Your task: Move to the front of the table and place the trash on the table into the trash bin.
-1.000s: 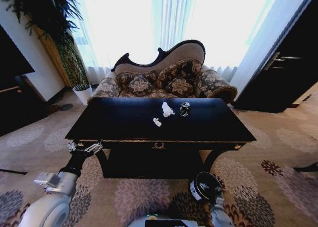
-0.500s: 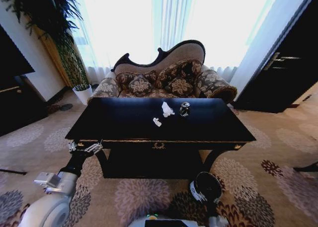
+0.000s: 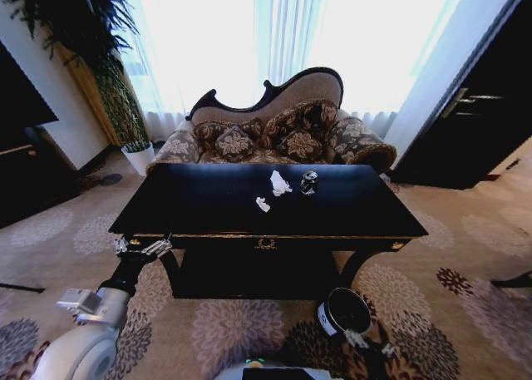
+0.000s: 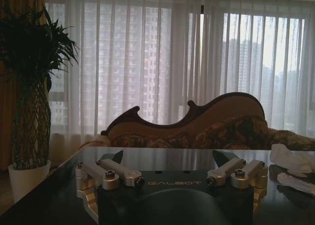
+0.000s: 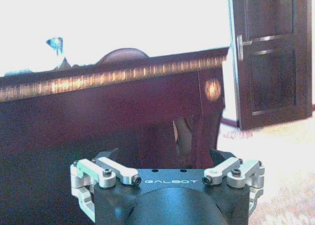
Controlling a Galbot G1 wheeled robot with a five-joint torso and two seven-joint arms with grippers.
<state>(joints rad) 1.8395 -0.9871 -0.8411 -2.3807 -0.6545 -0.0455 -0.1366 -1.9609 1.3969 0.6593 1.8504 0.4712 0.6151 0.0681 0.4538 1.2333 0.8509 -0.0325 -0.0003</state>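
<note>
White crumpled paper scraps (image 3: 280, 183) lay mid-frame on the glossy black table (image 3: 208, 205), well apart from the wide-open left gripper (image 3: 141, 247). Right gripper (image 3: 366, 342), apparently also spread, sat beside the black cylindrical bin (image 3: 341, 312); contents indiscernible.

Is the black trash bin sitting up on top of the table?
No, the trash bin stands on the patterned carpet in front of the table, below its top near the right front leg.
</note>
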